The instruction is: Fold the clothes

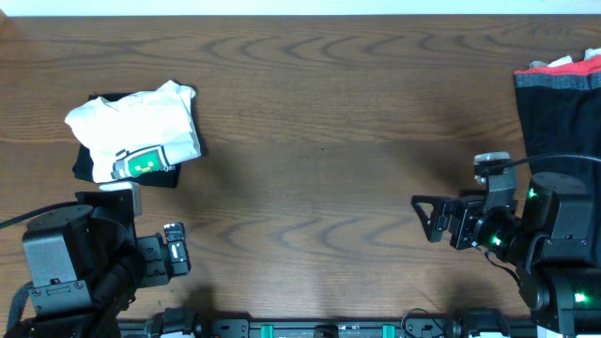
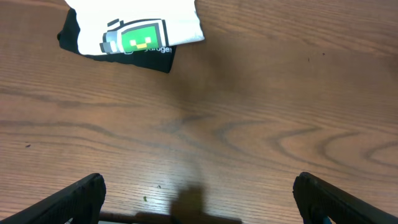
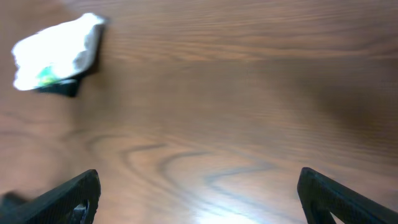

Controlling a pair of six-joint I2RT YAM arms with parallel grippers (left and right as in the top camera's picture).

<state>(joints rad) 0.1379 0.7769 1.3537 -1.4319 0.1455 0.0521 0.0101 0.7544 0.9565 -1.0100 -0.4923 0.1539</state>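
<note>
— So, what is the surface like?
— A brown wooden table (image 1: 319, 141) with broad wavy grain, smooth and matte. The room beyond its edges can't be seen.
— And the pincers?
— The left gripper (image 2: 199, 183) sits near the front left corner with its jaws spread wide. It holds nothing and has only bare wood beneath it. The right gripper (image 1: 424, 218), near the front right corner, is equally wide apart and empty.
— Where is the shirt?
— The white T-shirt (image 1: 141, 122) lies as a soft, rumpled bundle toward the far left corner, just beyond the left arm. Its green-and-white logo patch (image 2: 138, 36) faces up. It rests on a flat folded black shirt (image 1: 84, 161) that peeks out underneath. Dark garments (image 1: 559, 103) are heaped at the right edge, with red and white cloth at the far right corner
</note>
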